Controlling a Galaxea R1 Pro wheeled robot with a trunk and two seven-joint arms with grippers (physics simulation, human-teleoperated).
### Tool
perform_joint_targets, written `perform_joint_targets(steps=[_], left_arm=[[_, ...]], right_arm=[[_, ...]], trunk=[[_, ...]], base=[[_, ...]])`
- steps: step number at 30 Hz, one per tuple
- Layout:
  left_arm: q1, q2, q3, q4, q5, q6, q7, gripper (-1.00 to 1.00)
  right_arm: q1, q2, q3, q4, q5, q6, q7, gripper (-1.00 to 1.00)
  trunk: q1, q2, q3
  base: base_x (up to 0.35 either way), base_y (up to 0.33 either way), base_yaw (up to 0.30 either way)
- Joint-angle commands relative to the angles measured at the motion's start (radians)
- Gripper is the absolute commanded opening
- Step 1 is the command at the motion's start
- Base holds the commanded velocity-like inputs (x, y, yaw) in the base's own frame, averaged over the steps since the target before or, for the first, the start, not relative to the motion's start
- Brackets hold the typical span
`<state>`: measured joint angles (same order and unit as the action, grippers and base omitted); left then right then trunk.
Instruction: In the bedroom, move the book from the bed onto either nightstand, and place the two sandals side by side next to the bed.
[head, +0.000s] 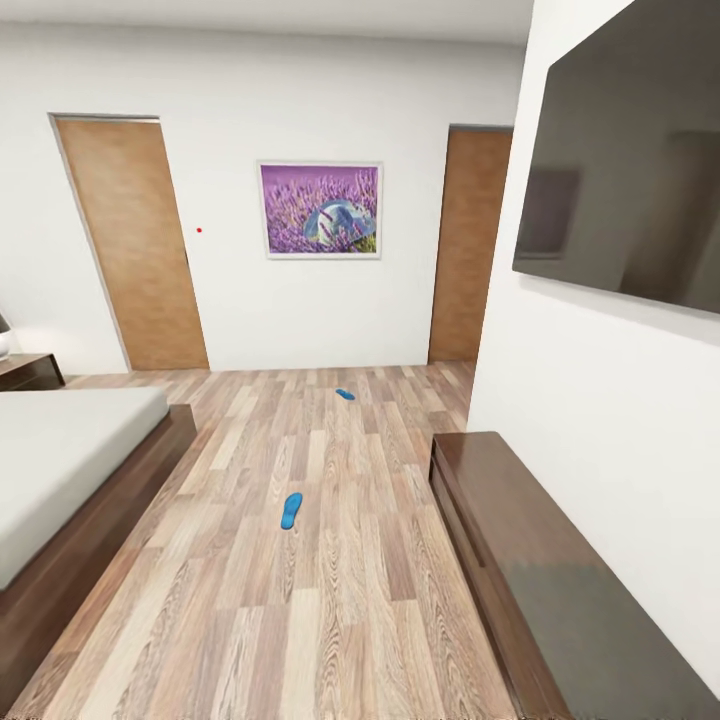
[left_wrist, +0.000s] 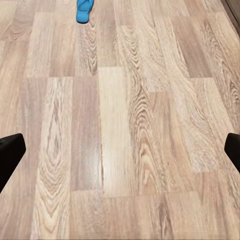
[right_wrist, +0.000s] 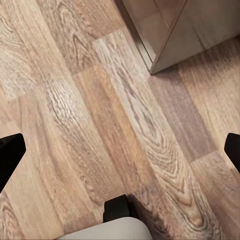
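No readable text, label or number anywhere (the wall picture (head: 320, 210) included).

Matte black fingertips (left_wrist: 10, 155) of the left gripper (left_wrist: 120, 155) show as blunt, rounded wedges with no visible markings or screws. The right gripper (right_wrist: 120, 155) has matching black fingertips (right_wrist: 10, 155). Beside the right fingertips sit a small black block (right_wrist: 116, 207) and a pale grey rounded shell (right_wrist: 107, 230).
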<state>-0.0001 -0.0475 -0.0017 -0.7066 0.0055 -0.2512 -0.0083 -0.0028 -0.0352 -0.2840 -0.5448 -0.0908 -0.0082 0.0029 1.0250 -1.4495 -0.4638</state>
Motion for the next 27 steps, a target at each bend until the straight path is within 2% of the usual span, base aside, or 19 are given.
perform_joint_targets(steps=[1, 27], left_arm=[[0.0, 0.0, 0.0, -0.001, 0.001, -0.002, -0.001, 1.0], [0.0, 0.0, 0.0, -0.001, 0.001, -0.001, -0.001, 1.0]], right_arm=[[0.0, 0.0, 0.0, 0.0, -0.009, -0.001, 0.0, 1.0], [0.0, 0.0, -0.001, 0.0, -0.009, -0.001, 0.001, 1.0]], trunk=[[0.0, -0.001, -0.002], [0.0, -0.001, -0.037]], base=[[0.0, 0.0, 0.0], [0.0, 0.0, 0.0]])
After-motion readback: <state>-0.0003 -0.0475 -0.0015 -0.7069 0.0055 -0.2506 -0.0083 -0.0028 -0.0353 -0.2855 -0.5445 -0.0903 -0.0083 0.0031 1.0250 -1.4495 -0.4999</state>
